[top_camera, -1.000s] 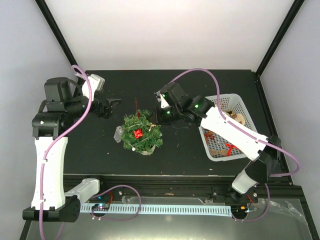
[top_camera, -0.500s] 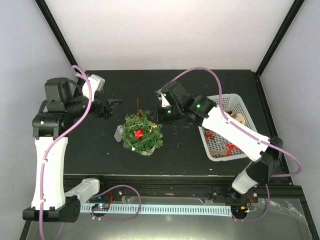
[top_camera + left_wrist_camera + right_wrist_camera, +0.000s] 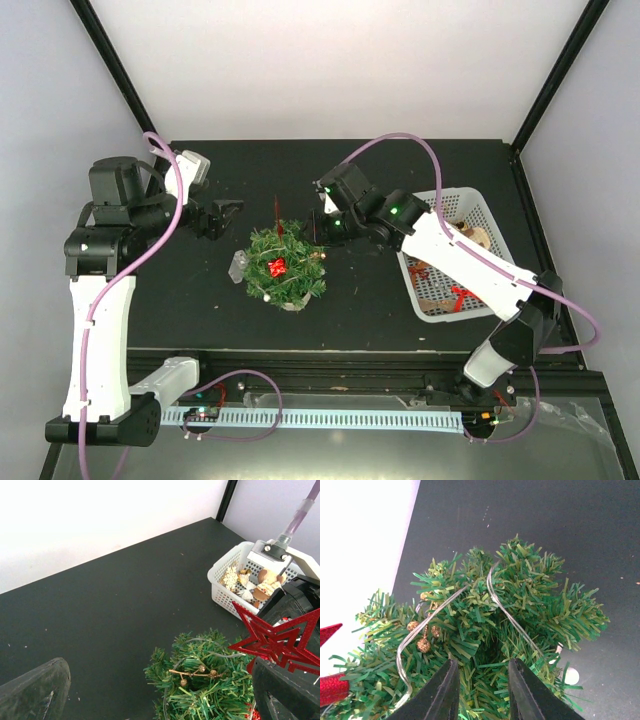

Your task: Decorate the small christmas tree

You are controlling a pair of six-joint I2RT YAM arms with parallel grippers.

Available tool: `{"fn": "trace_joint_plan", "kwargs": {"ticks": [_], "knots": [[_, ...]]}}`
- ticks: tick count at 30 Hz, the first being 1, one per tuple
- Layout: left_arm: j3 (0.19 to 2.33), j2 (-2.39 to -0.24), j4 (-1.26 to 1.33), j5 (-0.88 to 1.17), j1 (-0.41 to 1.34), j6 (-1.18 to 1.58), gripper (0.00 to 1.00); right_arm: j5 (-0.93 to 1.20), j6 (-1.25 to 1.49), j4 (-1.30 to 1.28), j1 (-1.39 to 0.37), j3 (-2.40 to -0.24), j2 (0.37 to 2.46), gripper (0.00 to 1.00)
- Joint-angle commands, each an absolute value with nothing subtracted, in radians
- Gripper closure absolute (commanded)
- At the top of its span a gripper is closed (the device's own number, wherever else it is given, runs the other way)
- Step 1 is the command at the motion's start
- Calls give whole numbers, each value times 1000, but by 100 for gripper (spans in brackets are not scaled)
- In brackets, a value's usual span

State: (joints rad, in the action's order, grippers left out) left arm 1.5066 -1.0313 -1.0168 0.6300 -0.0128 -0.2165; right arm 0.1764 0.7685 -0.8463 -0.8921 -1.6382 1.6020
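Observation:
The small christmas tree stands mid-table in its cream pot. It carries a silver wire garland, a gold berry sprig, a red gift ornament and a red star at its far side. My right gripper is at the tree's right side. In the right wrist view it is open, with its fingers pushed among the needles and nothing held. My left gripper hovers left of and behind the tree, open wide and empty. The tree lies between its fingers in the left wrist view.
A white mesh basket with several ornaments stands at the right, also visible in the left wrist view. A small clear plastic piece lies just left of the tree. Black frame posts and white walls bound the table's back.
My right gripper has shifted slightly at the tree's right side, staying open in the needles. The left arm has not moved.

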Motion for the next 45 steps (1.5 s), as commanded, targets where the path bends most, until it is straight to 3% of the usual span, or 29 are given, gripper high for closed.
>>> {"fn": "trace_joint_plan", "kwargs": {"ticks": [1, 11, 19, 25, 45], "knots": [[1509, -1013, -1017, 648, -23, -202, 1, 124, 778, -844, -887, -1690, 1608, 70], [1499, -1006, -1014, 651, -27, -201, 1, 46, 770, -908, -871, -1695, 1572, 70], [1504, -1012, -1009, 650, -28, -199, 1, 36, 787, -961, -871, -1564, 1443, 87], [1507, -1018, -1008, 650, -31, -199, 1, 101, 791, -963, -880, -1457, 1358, 91], [1507, -1027, -1003, 656, -39, -196, 1, 181, 738, -927, -911, -1596, 1543, 92]]}}
